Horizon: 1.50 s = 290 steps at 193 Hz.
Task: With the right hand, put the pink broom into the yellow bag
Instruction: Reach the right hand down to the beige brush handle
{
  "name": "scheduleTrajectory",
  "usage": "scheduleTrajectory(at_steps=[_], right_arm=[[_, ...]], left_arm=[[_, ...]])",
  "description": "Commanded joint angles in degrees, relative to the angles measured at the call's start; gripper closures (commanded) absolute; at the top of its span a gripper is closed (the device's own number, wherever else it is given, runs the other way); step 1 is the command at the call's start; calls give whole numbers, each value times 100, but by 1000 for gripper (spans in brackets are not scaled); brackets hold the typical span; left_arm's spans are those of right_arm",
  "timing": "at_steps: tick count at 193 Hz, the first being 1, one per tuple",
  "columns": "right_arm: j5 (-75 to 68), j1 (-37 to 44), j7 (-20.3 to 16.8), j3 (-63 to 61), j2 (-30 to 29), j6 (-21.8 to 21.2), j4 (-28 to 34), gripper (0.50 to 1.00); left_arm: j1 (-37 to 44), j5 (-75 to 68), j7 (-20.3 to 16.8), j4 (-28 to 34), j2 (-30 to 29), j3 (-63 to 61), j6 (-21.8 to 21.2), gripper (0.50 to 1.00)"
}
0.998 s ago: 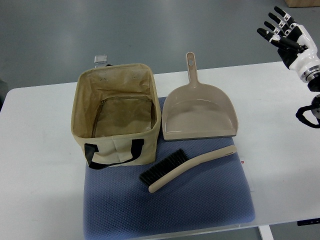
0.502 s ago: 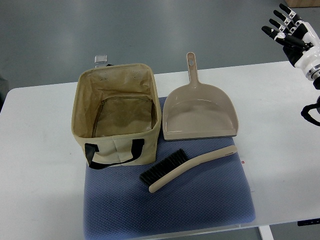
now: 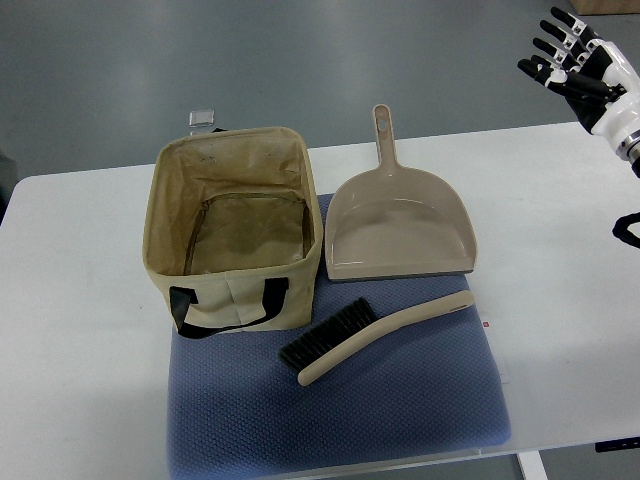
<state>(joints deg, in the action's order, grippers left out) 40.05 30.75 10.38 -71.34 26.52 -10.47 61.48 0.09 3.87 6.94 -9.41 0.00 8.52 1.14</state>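
A hand broom (image 3: pixel 375 334) with a beige-pink handle and black bristles lies on the blue mat (image 3: pixel 400 410), its handle pointing right. Behind it to the left stands the open tan-yellow fabric bag (image 3: pixel 233 228) with black handles, nothing inside. My right hand (image 3: pixel 578 62) hovers high at the top right corner, far from the broom, fingers spread and holding nothing. The left arm does not show.
A beige dustpan (image 3: pixel 400 225) lies right of the bag, handle pointing away. The white table (image 3: pixel 70 330) carries everything; its far edge runs behind the bag. A small grey object (image 3: pixel 202 117) lies on the floor beyond.
The right hand has drifted slightly up and to the right toward the picture's corner. The broom, bag and dustpan have not moved.
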Motion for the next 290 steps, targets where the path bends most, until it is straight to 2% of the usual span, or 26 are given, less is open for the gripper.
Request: scheduleTrajectory(at_steps=[1, 38, 59, 103, 149, 176, 214, 260, 290], right_arm=[[169, 142, 297, 621, 432, -131, 127, 572], [1135, 484, 965, 1965, 1250, -148, 540, 572], [1882, 616, 1176, 2537, 1575, -140, 918, 572], [3227, 669, 1203, 3249, 1927, -148, 1638, 572], [4072, 959, 1177, 4023, 2234, -210, 2122, 572], [4476, 1196, 1115, 4480, 2322, -333, 2421, 574], [4713, 1680, 684, 5086, 2296, -386, 2579, 587], [4713, 2067, 245, 5429, 1927, -579, 2588, 642], [4713, 2058, -265, 5446, 1593, -737, 2641, 687]], left_arm=[[0, 0, 0, 0, 0, 0, 0, 500], [0, 0, 0, 0, 0, 0, 0, 500], [0, 0, 0, 0, 0, 0, 0, 500], [0, 0, 0, 0, 0, 0, 0, 500], [0, 0, 0, 0, 0, 0, 0, 500], [0, 0, 0, 0, 0, 0, 0, 500], [0, 0, 0, 0, 0, 0, 0, 500], [0, 0, 0, 0, 0, 0, 0, 500], [0, 0, 0, 0, 0, 0, 0, 500]])
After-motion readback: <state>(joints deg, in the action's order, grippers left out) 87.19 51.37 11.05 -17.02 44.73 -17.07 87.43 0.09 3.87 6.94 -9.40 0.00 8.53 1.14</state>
